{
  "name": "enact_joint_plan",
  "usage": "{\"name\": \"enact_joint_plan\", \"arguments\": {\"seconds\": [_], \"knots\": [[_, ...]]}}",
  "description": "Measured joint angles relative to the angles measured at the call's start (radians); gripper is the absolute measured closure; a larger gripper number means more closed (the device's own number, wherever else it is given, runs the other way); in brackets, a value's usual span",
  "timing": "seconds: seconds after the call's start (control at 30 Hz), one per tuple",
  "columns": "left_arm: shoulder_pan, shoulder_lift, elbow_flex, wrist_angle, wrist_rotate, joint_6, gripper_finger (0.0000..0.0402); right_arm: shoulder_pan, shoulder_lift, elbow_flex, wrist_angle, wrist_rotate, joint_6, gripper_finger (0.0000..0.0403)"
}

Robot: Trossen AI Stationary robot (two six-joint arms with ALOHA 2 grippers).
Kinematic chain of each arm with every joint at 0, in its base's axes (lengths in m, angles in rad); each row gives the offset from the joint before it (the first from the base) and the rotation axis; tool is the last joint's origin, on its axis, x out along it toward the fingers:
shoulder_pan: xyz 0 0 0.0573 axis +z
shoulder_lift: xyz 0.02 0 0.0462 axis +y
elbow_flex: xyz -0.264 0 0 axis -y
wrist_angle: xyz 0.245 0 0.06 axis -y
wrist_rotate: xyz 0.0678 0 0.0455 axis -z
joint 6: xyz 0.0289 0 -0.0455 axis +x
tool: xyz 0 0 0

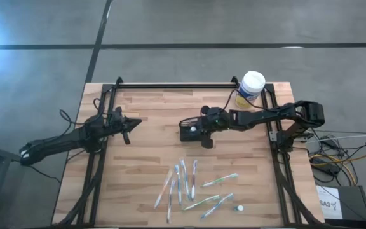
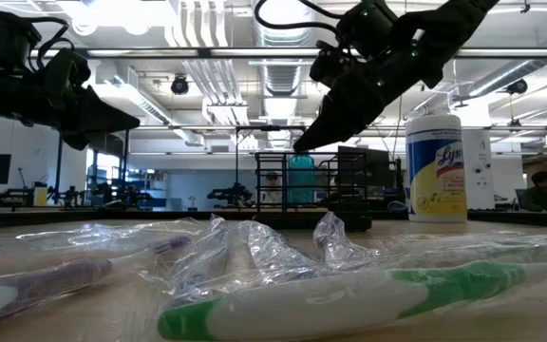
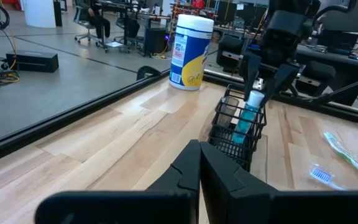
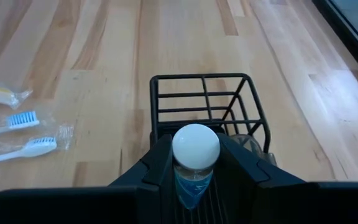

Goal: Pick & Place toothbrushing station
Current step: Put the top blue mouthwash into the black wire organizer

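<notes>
Wrapped toothbrushes lie nearest the low camera, toward six o'clock on the table. At centre stands the holder, a black wire basket, likely light, stiff and open-sided; its rim wires look the surest hold. Over it, the right gripper pinches a white-capped blue tube. At nine o'clock, the left gripper waits, closed and empty.
</notes>
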Motion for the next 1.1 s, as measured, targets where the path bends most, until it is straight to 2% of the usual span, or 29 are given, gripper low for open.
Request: {"name": "enact_joint_plan", "arguments": {"seconds": [0.47,0.7,1.1], "knots": [[0.000,0.003,0.000,0.001,0.000,0.000,0.0394,-0.010,0.073,0.003,0.049,-0.060,0.004,0.0310],[0.000,0.006,0.000,0.001,0.000,0.000,0.0394,-0.012,0.062,0.002,0.043,-0.056,0.004,0.0308],[0.000,0.006,0.000,0.000,0.003,0.000,0.0394,-0.017,0.052,0.001,0.056,-0.045,0.023,0.0252]]}}
